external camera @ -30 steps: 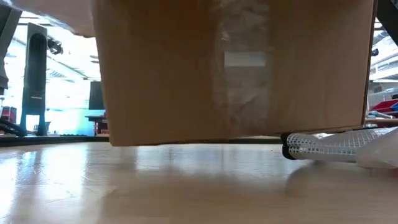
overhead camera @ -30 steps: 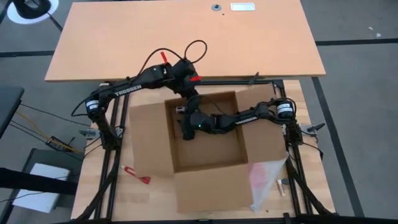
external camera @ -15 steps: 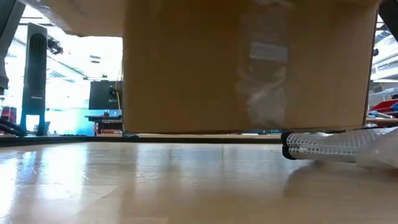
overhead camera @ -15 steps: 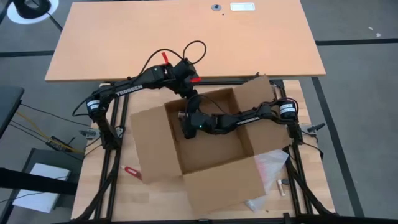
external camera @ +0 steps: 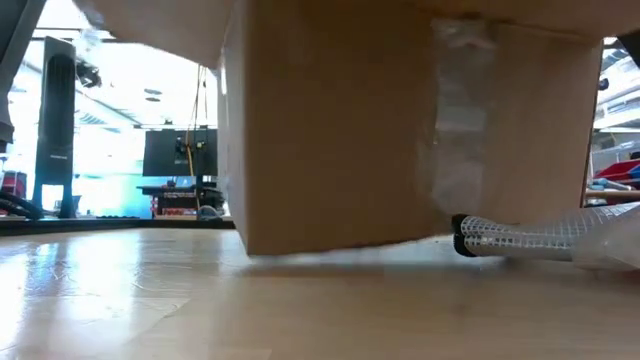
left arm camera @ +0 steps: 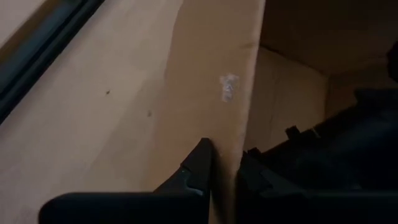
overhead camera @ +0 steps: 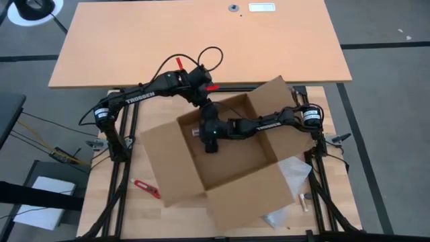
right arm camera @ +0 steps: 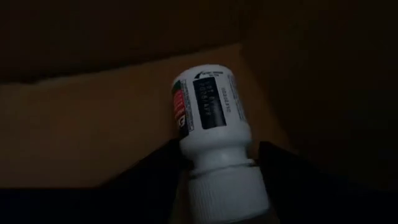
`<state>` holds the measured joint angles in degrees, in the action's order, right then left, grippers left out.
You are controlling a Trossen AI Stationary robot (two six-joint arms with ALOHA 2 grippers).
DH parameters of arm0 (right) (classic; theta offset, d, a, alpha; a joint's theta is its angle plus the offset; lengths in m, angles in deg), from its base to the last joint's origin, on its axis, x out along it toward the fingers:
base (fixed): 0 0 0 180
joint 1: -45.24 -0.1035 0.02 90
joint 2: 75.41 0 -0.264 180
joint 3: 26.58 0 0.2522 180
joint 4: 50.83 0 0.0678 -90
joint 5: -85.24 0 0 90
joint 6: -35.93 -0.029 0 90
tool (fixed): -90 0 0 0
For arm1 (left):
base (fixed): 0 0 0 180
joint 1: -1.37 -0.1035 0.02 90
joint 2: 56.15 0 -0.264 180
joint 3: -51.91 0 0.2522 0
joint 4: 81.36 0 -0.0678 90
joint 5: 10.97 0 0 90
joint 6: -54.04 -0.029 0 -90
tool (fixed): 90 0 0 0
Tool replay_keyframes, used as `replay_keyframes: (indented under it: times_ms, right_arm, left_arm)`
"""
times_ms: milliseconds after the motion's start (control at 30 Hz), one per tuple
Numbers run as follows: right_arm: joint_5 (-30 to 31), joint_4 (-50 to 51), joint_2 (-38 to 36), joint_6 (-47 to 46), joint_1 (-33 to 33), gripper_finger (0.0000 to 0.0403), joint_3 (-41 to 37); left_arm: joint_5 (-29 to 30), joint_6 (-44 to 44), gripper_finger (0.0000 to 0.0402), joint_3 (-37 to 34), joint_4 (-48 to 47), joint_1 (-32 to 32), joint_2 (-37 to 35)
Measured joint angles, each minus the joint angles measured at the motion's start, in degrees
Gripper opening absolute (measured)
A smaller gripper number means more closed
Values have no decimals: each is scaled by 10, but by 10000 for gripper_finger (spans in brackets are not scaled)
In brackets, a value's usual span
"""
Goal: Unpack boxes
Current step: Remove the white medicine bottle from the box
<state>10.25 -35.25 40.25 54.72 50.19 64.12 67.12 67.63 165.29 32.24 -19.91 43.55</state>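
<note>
Cardboard carton (overhead camera: 232,158) sits open and skewed on the surface (overhead camera: 171,218). My left claw (left arm camera: 224,168) pinches its far wall, clenched on the edge. My right claw (right arm camera: 217,165), inside the carton, grips a white bottle (right arm camera: 211,134) near its cap.

Matt brown cardboard carton (overhead camera: 228,158), glossy clear tape on its side. Smooth white plastic bottle (right arm camera: 214,134) between my fingers. Glossy wooden table (external camera: 200,300). Crinkly clear plastic bag (overhead camera: 292,176), lower right.
</note>
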Motion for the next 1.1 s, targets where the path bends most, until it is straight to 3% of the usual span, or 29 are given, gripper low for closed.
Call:
replay_keyframes:
  times_ms: [233,400,700,1000,1100]
  right_arm:
    - [-136,49,1,-53,15,140,0]
    - [-147,57,-17,-58,9,140,-2]
    - [-129,131,-135,-89,-21,140,-5]
    - [-35,186,-290,-90,-40,140,-3]
    - [-11,228,-343,-139,-46,140,-3]
  left_arm:
    - [-7,-14,42,0,1,2,0]
    - [17,-26,41,1,-9,3,0]
    - [24,-27,41,2,-43,-30,-5]
    - [82,-89,41,2,-94,-70,-4]
    - [101,-107,41,0,-102,-95,-4]
